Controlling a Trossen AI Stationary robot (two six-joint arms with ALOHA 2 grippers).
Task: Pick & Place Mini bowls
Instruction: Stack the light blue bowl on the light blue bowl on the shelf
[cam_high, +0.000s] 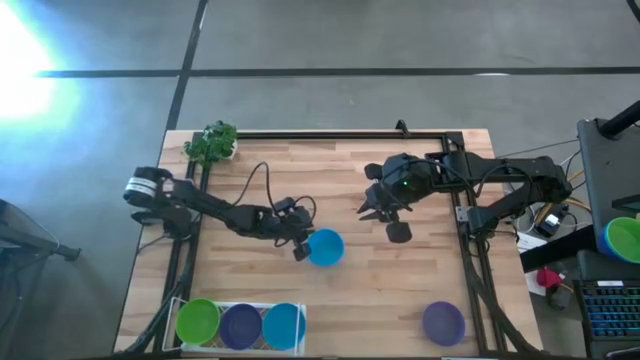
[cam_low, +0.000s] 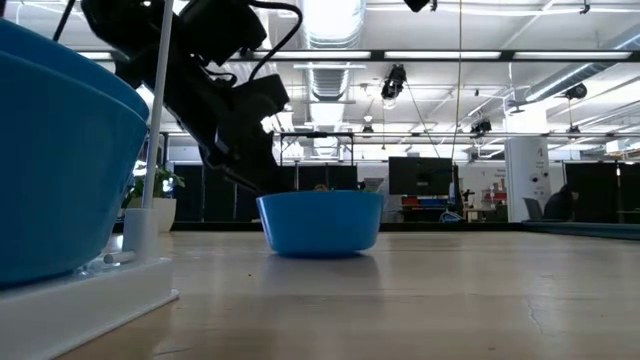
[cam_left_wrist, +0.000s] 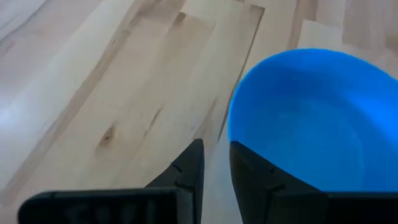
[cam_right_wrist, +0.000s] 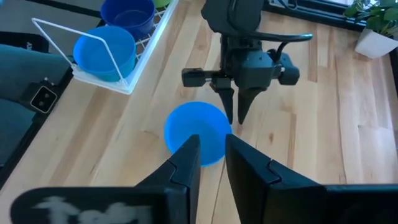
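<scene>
A blue mini bowl (cam_high: 326, 248) (cam_low: 320, 222) (cam_left_wrist: 311, 118) (cam_right_wrist: 194, 134) stands upright on its base near the table's middle. My left gripper (cam_high: 301, 250) (cam_left_wrist: 216, 144) (cam_right_wrist: 236, 119) points down just outside the bowl's left rim, with a narrow gap between its fingers. Only table shows in that gap. My right gripper (cam_high: 371, 212) (cam_right_wrist: 212, 140) hovers to the bowl's right and farther back, also narrowly open and holding nothing. A purple mini bowl (cam_high: 443, 322) sits near the right near corner. Green (cam_high: 198, 321), purple (cam_high: 241, 325) and blue (cam_high: 284, 325) bowls sit in the white tray (cam_high: 300, 312). My left gripper comes from above, slanting down from the table's left. One finger (cam_left_wrist: 249, 177) stands at the outer side of the blue bowl's left rim (cam_left_wrist: 231, 124). I cannot tell whether it touches the rim. The bowl rests on the table.
A leafy toy plant (cam_high: 212, 143) stands at the far left corner. A black frame (cam_high: 340, 134) runs along the table's far edge and sides. More bowls are stacked off the table to the right (cam_high: 624, 238). Bare wood lies between the blue and purple bowls.
</scene>
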